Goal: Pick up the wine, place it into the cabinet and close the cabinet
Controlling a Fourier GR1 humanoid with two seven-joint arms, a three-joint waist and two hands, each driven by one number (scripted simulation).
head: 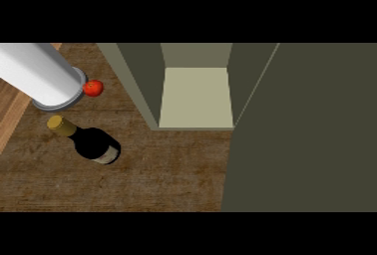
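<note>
The wine bottle (90,142) is dark with a gold-capped neck and a pale label. It stands on the brown counter (169,169) at the left, a little in front of and left of the cabinet (140,84). The olive cabinet is open and shows a pale, bare shelf floor (195,97). A broad dark olive panel (302,129), apparently its door, fills the right side of the view. Neither hand shows.
A tall white cylinder with a grey base (40,74) stands at the back left, just behind the bottle. A small red fruit (93,88) lies beside its base. A lighter wooden strip (9,114) runs along the counter's left edge.
</note>
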